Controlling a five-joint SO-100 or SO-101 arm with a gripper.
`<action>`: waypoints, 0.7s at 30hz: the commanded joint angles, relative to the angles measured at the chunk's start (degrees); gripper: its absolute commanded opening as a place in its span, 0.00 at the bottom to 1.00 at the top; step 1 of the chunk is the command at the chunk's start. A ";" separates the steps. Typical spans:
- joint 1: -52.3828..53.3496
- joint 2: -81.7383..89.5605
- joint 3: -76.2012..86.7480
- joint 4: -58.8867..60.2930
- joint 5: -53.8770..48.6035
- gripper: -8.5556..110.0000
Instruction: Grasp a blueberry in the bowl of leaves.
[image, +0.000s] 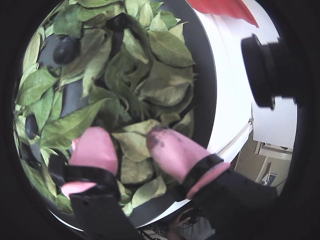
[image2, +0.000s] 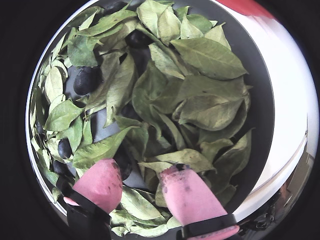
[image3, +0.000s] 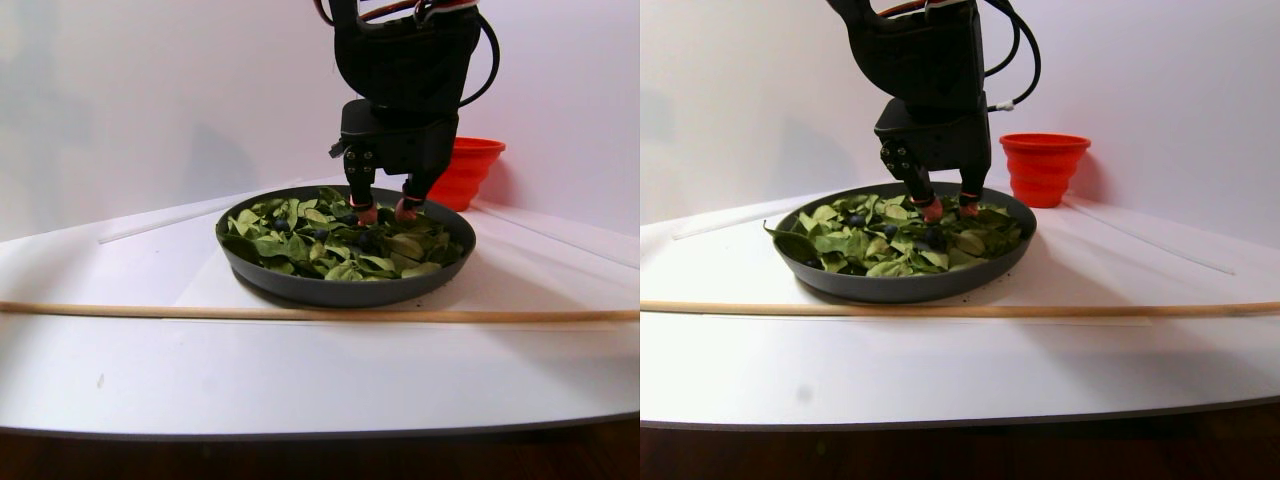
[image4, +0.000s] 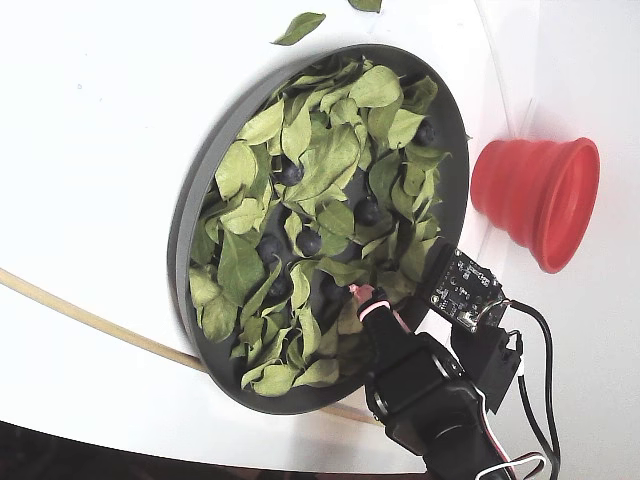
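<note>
Two pink-tipped fingers of the claw stand apart, moderately wide and holding nothing, lowered to the level of the leaves at the near side of the bowl. In both wrist views the gap between the tips lies over overlapping leaves, and in one wrist view a dark rounded shape, possibly a berry, shows just beside the left finger's tip, half under a leaf; I cannot tell for sure what it is. Clearer berries sit farther off: one blueberry lies bare on the dark dish towards the upper left of that view, and another rests near the left rim. The other wrist view shows the same spread, with a berry well apart from the fingers. From the fixed view, several berries are scattered among the greens across the dish, and the claw reaches in at the edge nearest the red cup, which stands apart on the white surface. A thin wooden rod lies across the surface in front of the bowl in the stereo pair view. As I judge it, the approach is made but the grasp is not: nothing is between the fingers yet, and lining up on a berry, closing and lifting all remain.
</note>
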 joint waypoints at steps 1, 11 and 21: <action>-0.18 0.18 -0.18 -1.85 0.88 0.20; -0.62 -1.67 -0.62 -2.46 2.11 0.20; -1.05 -3.08 -0.79 -3.16 3.08 0.20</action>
